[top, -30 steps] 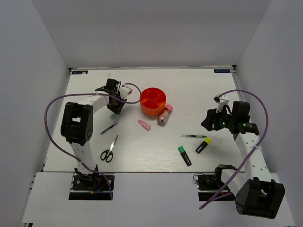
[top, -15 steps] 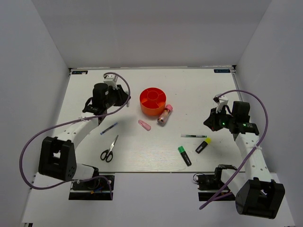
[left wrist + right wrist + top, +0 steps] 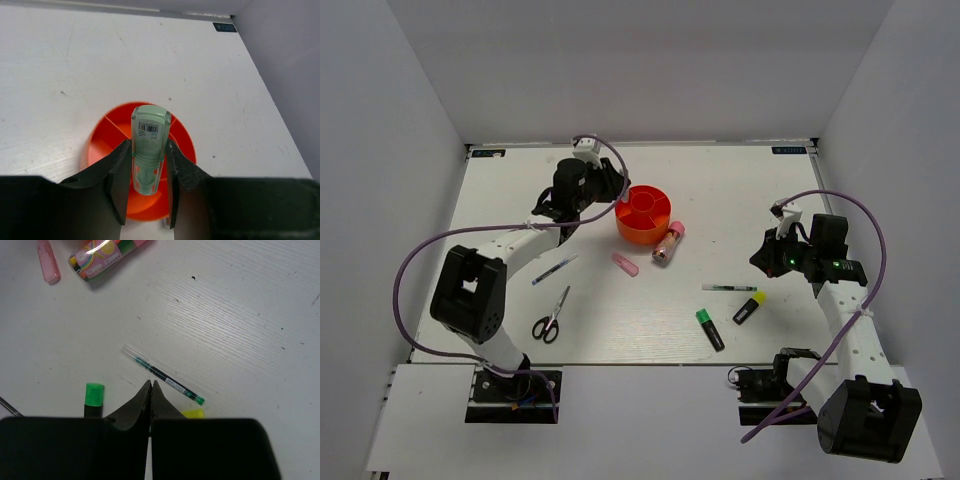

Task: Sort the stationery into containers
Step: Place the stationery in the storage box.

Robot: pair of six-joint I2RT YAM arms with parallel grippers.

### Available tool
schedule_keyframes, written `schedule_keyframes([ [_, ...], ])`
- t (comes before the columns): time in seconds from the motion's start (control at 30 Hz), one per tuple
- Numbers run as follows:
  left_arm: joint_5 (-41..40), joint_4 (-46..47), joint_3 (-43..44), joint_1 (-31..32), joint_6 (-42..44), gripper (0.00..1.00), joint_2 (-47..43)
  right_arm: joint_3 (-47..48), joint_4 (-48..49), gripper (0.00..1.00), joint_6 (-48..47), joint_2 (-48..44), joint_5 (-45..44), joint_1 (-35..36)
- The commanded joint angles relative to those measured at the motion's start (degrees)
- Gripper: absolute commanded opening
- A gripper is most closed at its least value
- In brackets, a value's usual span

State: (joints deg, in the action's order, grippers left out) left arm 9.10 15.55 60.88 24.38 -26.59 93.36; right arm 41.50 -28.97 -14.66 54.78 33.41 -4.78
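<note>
- Tabletop (image 3: pixel 740 190) of white, faintly grained board fills the middle of the overhead view, boxed in by plain pale grey walls at the left, right and top of the frame. A small dark label sits at each upper corner of the board.
- The orange tub (image 3: pixel 643 214) with inner dividers stands just above centre.
- The left gripper (image 3: pixel 149 145) hangs over the tub (image 3: pixel 100 145), its fingers pressed against both sides of a mint eraser (image 3: pixel 150 125) held upright between them, the barcode end pointing away from the wrist.
- The right gripper (image 3: pixel 151 387), at the right of the overhead view, has its fingers closed tip to tip with nothing between them, above the bare board.
- A thin clear pen (image 3: pixel 162 376) with a dark and green inside lies on a slant just past those fingertips.
- The green highlighter (image 3: pixel 710 328) and yellow highlighter (image 3: pixel 749 308) lie near each other at lower right of centre.
- The pink eraser (image 3: pixel 625 264) and pink-capped clear tube (image 3: pixel 668 242) lie just below the tub, apart from each other.
- Black-handled scissors (image 3: pixel 551 316) lie at lower left, with a blue pen (image 3: pixel 552 270) just above them.
</note>
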Motion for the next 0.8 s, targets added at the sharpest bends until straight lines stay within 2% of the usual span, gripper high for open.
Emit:
schedule_keyframes([
  [0.0,-2.76,-1.56,4.68,0.40,5.13,0.00,1.56,1.13,0.85,0.00,-0.64,-0.12,1.22,-0.06],
  [0.17,-4.62,-2.37,7.49,1.81,11.55,0.00,4.54,1.22,1.02,0.00,-0.81,-0.12,1.05,-0.06],
  [0.63,-8.75,-2.10,9.52,2.60,14.81,0.00,9.29,1.31,0.58,0.00,-0.99,0.67,0.69,-0.06],
  [0.7,-8.84,-2.37,9.17,2.60,14.64,0.01,9.56,1.31,0.50,0.01,-0.99,0.59,0.52,-0.06],
  [0.77,-8.75,-2.37,8.82,2.78,13.93,0.07,9.56,1.31,0.67,0.01,-0.99,0.68,0.43,-0.15],
])
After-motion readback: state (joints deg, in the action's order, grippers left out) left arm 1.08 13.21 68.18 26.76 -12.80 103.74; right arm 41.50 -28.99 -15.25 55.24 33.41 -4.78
